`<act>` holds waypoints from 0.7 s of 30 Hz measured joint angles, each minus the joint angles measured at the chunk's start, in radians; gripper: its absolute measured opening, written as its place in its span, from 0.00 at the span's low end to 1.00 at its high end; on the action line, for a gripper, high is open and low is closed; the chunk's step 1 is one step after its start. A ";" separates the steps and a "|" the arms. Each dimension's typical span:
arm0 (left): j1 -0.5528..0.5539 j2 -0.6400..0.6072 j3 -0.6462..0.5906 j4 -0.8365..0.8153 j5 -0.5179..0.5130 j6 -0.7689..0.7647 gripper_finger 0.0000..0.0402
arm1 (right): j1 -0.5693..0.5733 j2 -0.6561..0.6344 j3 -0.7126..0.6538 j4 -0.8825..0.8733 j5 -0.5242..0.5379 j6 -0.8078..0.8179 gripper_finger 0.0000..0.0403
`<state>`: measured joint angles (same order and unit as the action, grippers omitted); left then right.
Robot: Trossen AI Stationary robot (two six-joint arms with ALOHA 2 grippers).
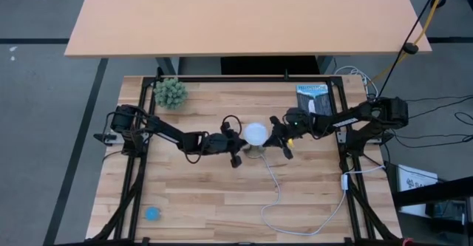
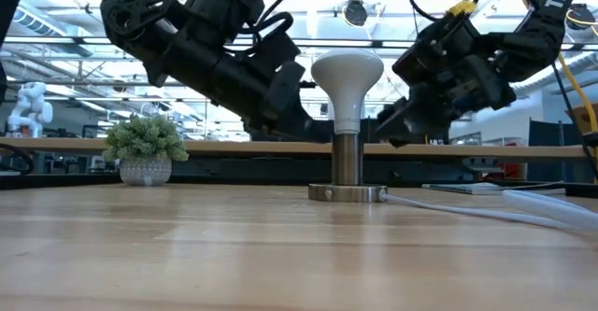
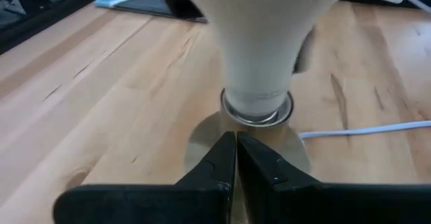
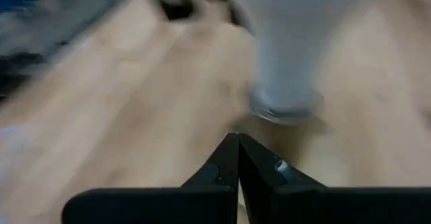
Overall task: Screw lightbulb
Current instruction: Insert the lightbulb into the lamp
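Note:
The white lightbulb [image 1: 256, 134] stands upright with its neck in the small round metal socket [image 2: 348, 162] at the table's middle. The socket's flat base [image 2: 348, 193] rests on the wood, and its white cord [image 1: 277, 194] runs toward the near edge. My left gripper [image 3: 236, 140] is shut and empty, just left of the socket and above the table [image 2: 304, 124]. My right gripper [image 4: 237, 140] is shut and empty, just right of the bulb [image 2: 388, 129]. Both point at the socket.
A small potted plant [image 1: 171, 92] stands at the far left. A dark and blue booklet [image 1: 312, 98] lies at the far right. A small blue object [image 1: 152, 213] sits near the front left corner. The cord loops across the near right part of the table.

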<state>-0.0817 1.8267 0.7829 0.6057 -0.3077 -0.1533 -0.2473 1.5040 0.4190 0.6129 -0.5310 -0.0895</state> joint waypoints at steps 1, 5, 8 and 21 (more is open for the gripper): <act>-0.002 0.000 0.000 0.007 0.006 -0.002 0.05 | -0.002 0.000 0.000 -0.013 0.053 0.001 0.00; -0.012 0.000 0.000 0.060 0.053 0.015 0.05 | -0.003 0.000 0.000 0.008 0.223 0.022 0.00; -0.012 0.000 0.000 0.084 0.067 0.031 0.05 | -0.002 0.000 0.000 0.074 0.238 0.022 0.00; 0.004 0.000 0.000 0.074 0.008 0.031 0.05 | 0.001 0.000 0.000 0.081 -0.073 0.025 0.00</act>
<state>-0.0772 1.8267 0.7826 0.6795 -0.2999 -0.1223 -0.2464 1.5040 0.4187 0.6936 -0.6039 -0.0645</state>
